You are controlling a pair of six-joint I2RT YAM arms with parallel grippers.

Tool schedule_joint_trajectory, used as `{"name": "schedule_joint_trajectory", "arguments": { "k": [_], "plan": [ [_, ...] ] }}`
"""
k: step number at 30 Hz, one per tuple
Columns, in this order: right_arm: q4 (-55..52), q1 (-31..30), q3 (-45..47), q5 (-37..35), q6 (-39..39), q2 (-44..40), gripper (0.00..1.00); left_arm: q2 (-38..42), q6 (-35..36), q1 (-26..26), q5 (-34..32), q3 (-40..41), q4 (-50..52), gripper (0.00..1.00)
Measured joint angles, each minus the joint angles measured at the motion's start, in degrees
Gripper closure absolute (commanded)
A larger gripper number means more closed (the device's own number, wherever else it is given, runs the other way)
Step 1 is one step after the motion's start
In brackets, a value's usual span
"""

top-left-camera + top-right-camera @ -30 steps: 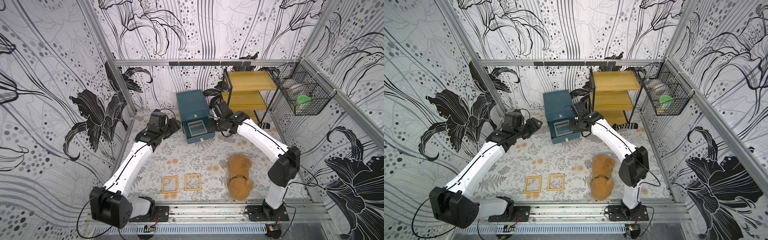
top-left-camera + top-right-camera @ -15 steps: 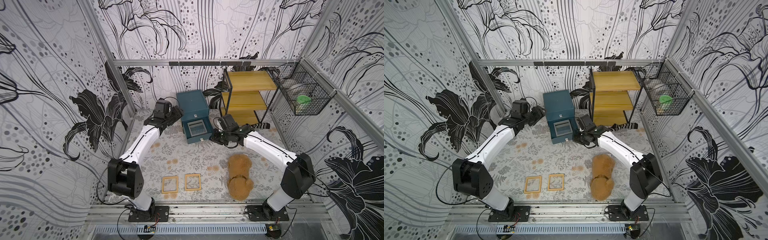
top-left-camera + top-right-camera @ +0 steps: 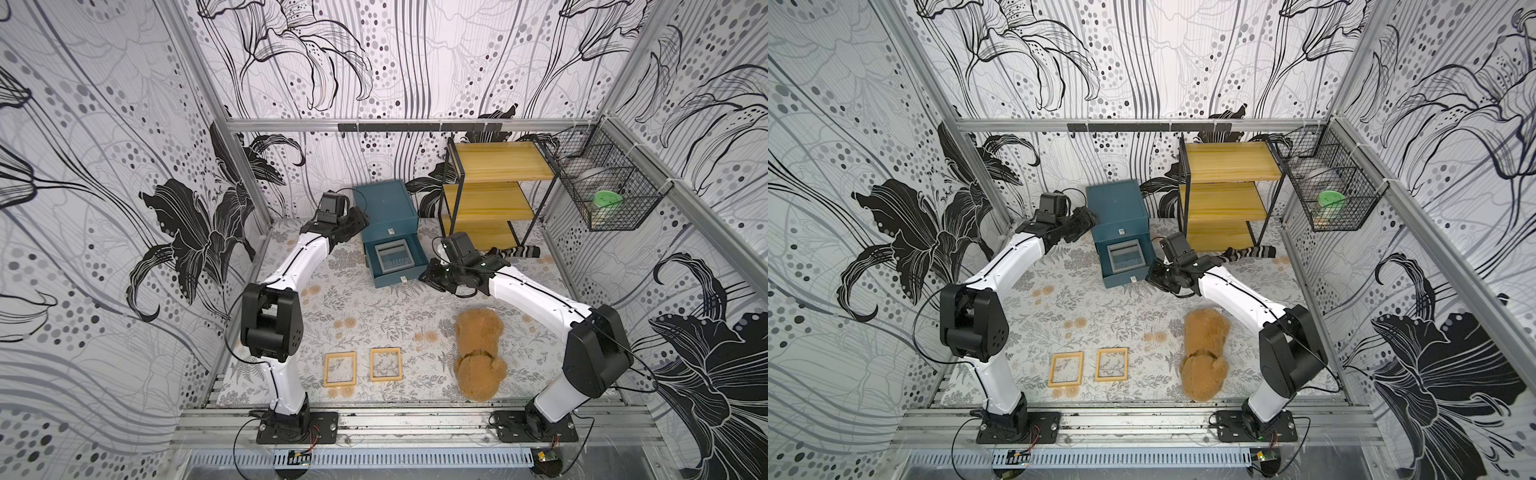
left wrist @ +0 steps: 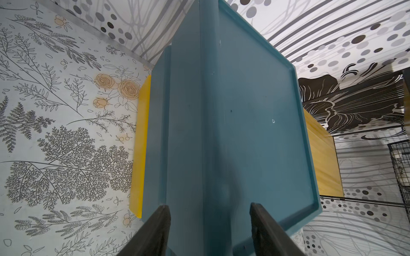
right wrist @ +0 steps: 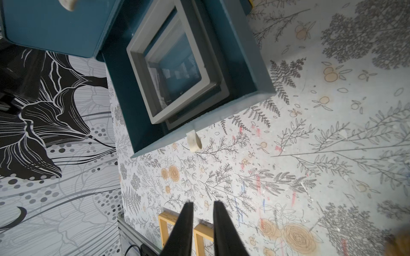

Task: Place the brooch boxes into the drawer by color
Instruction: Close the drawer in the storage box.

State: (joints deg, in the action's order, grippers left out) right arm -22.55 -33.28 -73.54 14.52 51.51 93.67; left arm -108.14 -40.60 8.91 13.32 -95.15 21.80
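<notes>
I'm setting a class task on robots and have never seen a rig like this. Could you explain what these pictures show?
Two white robot arms stand at the edge of a table, and each ends in a two-finger gripper. Two pictures look down on the whole scene. The other two come from cameras on the arms' wrists.

On the table are a teal chest with one drawer pulled out and grey brooch boxes stacked inside it. There is also a yellow shelf rack, a teddy bear and two yellow-tan brooch boxes near the front.

The left gripper is open at the chest's side. The right gripper, its jaws slightly apart, is near the drawer. Neither carries a box.
</notes>
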Motion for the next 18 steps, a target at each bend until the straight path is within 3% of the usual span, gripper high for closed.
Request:
{"name": "schedule_joint_trajectory", "arguments": {
  "k": [6,18],
  "plan": [
    [2.6,0.0,3.7,1.1,1.7,0.0,0.79,-0.9,0.9,-0.3,0.8,-0.6,-0.8,0.56],
    [10.4,1.0,5.5,1.6,4.7,1.3,0.8,-0.9,0.9,-0.3,1.1,-0.2,-1.7,0.57]
  ]
}}
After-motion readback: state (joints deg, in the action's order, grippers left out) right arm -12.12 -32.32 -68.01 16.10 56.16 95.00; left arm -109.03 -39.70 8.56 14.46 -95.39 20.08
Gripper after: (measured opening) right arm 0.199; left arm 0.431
